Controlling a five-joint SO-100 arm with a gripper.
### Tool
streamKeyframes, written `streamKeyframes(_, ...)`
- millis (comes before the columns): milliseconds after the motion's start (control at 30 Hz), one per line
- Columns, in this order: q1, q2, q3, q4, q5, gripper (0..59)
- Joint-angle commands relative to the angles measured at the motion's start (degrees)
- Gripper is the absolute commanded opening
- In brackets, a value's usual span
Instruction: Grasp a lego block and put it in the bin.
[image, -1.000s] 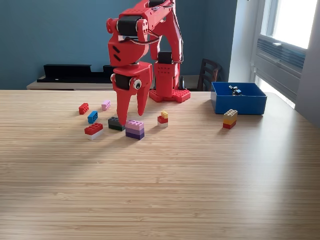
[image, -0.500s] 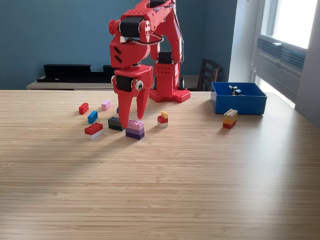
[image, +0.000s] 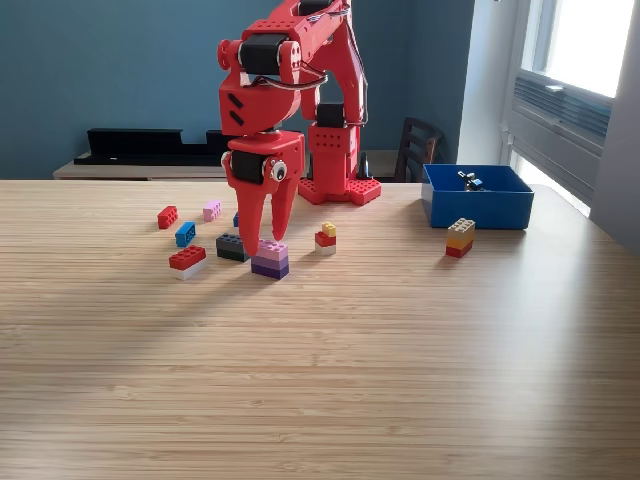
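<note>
My red gripper (image: 268, 240) points straight down at the table, left of centre in the exterior view. Its two fingers stand a little apart in a narrow V. Their tips reach the pink top of a pink-and-purple lego block (image: 270, 262) that rests on the table. The longer fingertip (image: 257, 246) sits at the block's left edge; whether it touches is unclear. The blue bin (image: 477, 197) stands at the right rear of the table with small dark items inside, far from the gripper.
Loose blocks lie around the gripper: black (image: 231, 247), red-and-white (image: 187, 262), blue (image: 185, 234), red (image: 167, 216), pink (image: 211, 210) and a red-yellow-white one (image: 325, 238). A tan-yellow-red stack (image: 460, 238) stands before the bin. The arm's base (image: 338, 188) is behind.
The fingers have drawn closer together and the gripper has stayed about in place over the pink-and-purple block. The block has stayed in place on the table.
</note>
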Motion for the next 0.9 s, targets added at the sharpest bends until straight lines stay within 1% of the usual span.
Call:
streamKeyframes(33,-0.3,1.0,-1.8,-0.6,-0.4,20.2)
streamKeyframes(367,-0.5,1.0,-0.9,-1.2,-0.4,20.1)
streamKeyframes(900,-0.6,0.7,-1.8,-1.2,-0.2,20.6)
